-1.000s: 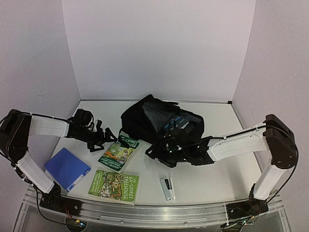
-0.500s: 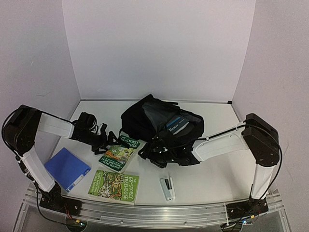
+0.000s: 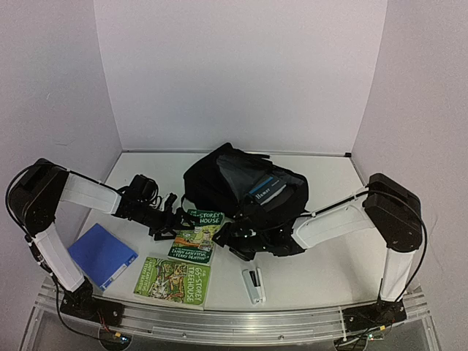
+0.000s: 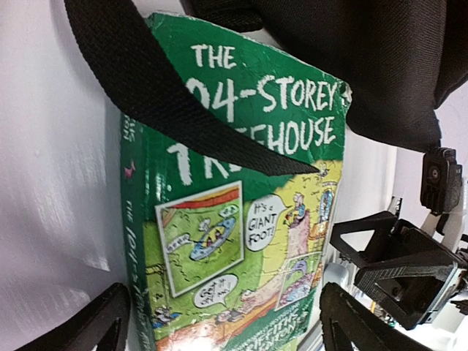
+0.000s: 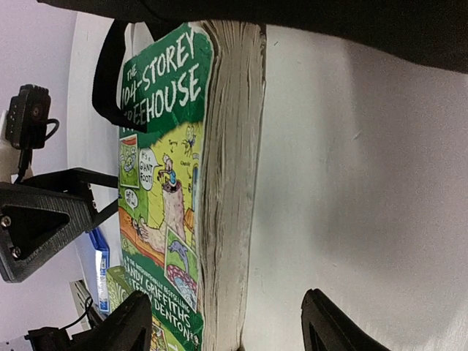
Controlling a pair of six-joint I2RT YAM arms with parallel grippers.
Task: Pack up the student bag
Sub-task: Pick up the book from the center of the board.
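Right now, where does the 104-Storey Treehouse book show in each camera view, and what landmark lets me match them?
Top external: the 104-Storey Treehouse book lies at centre, just in front of the bag, between the two arms.
Left wrist: the book fills the middle, title at top.
Right wrist: the book is left of centre, page edges facing right.
Shared landmark: the black student bag at the book's title end.

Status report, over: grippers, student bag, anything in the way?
Left gripper, right gripper: jaws open, either side of the 104-Storey book. Student bag open, book outside it. Bag strap lies across the book cover.
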